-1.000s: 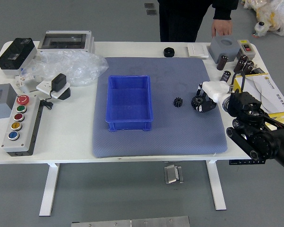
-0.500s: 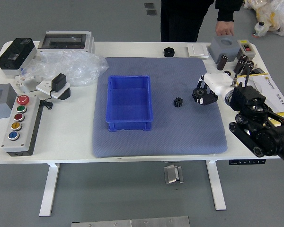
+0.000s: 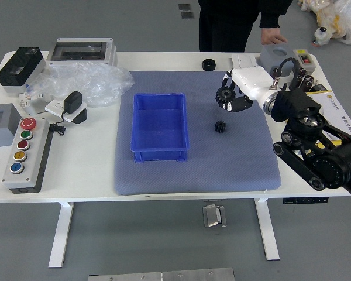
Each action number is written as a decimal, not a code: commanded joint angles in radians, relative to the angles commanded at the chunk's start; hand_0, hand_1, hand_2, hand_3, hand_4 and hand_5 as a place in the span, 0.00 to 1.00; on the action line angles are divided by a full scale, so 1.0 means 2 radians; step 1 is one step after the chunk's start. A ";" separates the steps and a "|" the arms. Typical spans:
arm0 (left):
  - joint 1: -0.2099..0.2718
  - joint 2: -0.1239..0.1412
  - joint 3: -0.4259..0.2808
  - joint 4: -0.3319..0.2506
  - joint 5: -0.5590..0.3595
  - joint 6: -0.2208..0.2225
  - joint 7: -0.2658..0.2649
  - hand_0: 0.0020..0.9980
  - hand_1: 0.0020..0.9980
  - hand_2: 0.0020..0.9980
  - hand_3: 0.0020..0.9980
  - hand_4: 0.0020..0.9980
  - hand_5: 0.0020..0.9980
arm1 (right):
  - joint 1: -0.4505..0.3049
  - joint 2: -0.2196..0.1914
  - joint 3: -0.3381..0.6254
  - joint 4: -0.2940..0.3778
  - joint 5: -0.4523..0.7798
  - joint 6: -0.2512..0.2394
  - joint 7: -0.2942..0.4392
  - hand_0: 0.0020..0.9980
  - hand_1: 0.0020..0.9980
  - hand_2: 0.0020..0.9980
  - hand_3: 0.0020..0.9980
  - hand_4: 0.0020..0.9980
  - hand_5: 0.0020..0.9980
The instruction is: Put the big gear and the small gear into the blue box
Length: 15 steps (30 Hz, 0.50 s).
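Big gear point(image 3: 225, 95): gripped in the curled fingers of the right hand point(image 3: 254, 88), apparently raised above the mat point(image 3: 205, 172), outside the blue box point(image 3: 159, 126). Small gear point(image 3: 220, 126): on the mat. Step in hand: transfer of the first gear; next, likely, leftward carriage and release within the box walls. Person's hand point(image 3: 273, 36): at the far edge.

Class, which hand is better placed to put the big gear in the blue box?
Likely the right hand: it holds the big gear near the box; the left hand is out of view.
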 joint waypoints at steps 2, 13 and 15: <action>0.000 0.000 0.000 0.000 0.000 0.000 0.000 0.85 0.82 0.80 0.82 0.68 0.30 | 0.007 0.009 -0.003 0.007 0.001 0.002 -0.002 0.60 0.43 0.41 0.39 0.67 0.16; -0.001 0.000 0.006 0.000 0.003 -0.001 0.001 0.85 0.82 0.80 0.82 0.68 0.30 | 0.029 0.077 -0.030 0.003 0.006 -0.001 -0.003 0.60 0.43 0.42 0.39 0.67 0.16; -0.001 0.000 0.007 0.000 0.003 -0.001 0.002 0.85 0.82 0.80 0.82 0.68 0.30 | 0.026 0.087 -0.034 -0.002 0.010 -0.004 -0.001 0.60 0.43 0.42 0.39 0.67 0.16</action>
